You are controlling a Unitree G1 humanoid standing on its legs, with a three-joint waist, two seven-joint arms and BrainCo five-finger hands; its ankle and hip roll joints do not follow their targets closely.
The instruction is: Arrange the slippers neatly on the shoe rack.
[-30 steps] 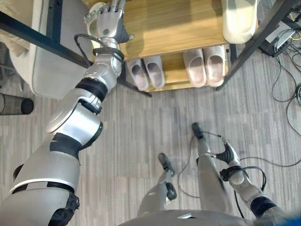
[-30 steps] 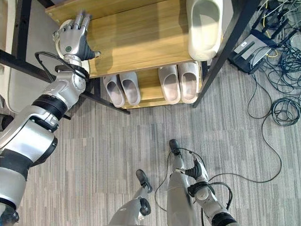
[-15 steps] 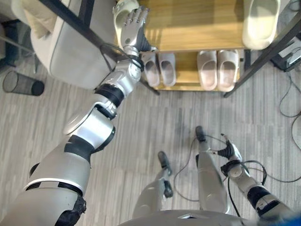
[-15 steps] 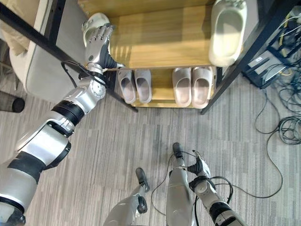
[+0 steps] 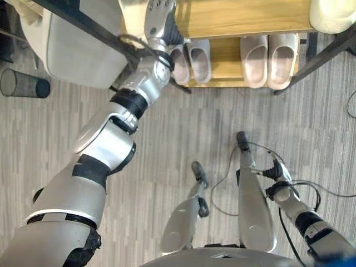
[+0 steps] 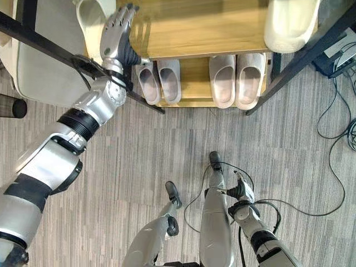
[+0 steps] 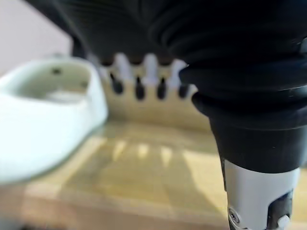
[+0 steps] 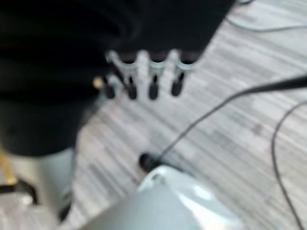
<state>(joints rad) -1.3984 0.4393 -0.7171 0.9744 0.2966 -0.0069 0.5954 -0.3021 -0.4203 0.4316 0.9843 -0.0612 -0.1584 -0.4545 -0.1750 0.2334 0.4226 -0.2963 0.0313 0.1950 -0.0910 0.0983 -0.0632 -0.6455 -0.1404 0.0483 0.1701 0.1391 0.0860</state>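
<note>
Shoe rack (image 6: 206, 30): wooden shelves in a black metal frame, across the top of both eye views. Floor (image 6: 167, 150) is grey wood-look plank.

Upper shelf, top left of the right eye view: one pale cream slipper (image 6: 92, 19), smooth moulded foam, open mouth facing up, lying at the shelf's left end. In the left wrist view the same slipper (image 7: 45, 120) shows as a rounded, pale greenish-white shell with small holes near the rim, sitting on the wood.

Upper shelf, top right: a second cream slipper (image 6: 289, 22) of the same type, toe end at the shelf's front edge.

Lower shelf: small grey pair (image 6: 158, 82) at left, side by side; larger beige pair (image 6: 236, 79) to the right of it, side by side and touching. Both pairs moulded, closed toe, aligned with each other.

Left hand (image 6: 117, 33): raised over the upper shelf, just right of the left cream slipper, fingers straight and spread loosely, holding nothing. Cannot tell whether it touches the slipper.

Right hand (image 6: 243, 196): low in the lower right of the right eye view, above the floor, fingers relaxed and empty.

A dark mesh bin (image 5: 25, 89) stands on the floor at the left edge.
</note>
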